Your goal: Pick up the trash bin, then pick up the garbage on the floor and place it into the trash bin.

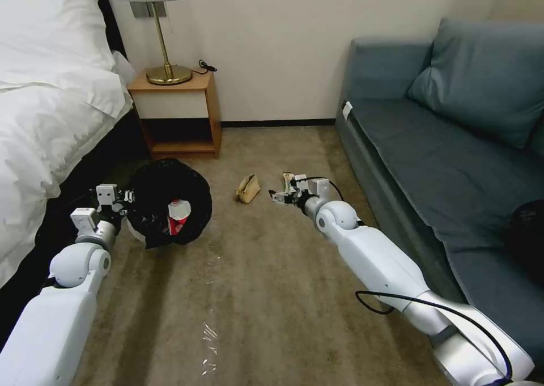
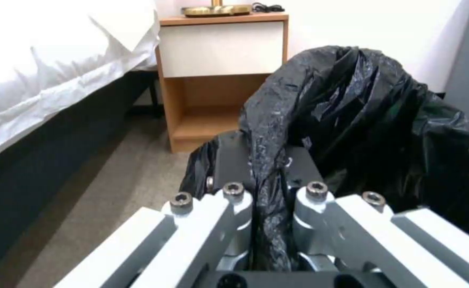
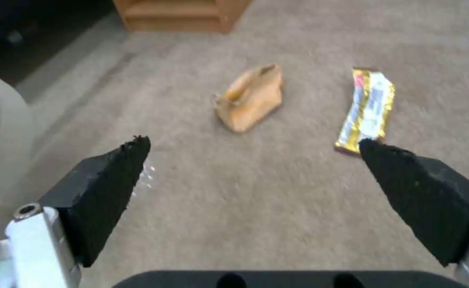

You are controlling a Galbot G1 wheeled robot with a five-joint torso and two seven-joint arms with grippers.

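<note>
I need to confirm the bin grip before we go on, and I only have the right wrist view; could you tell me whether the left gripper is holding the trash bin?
Observer: Yes, the left gripper is shut on the black bag at the trash bin rim.
Operator: Thank you. Is anything in the bin?
Observer: A red-and-white wrapper lies inside.
Operator: And where does my right gripper sit?
Observer: The right gripper, open, hovers between the tan paper bag and the sofa.
</note>
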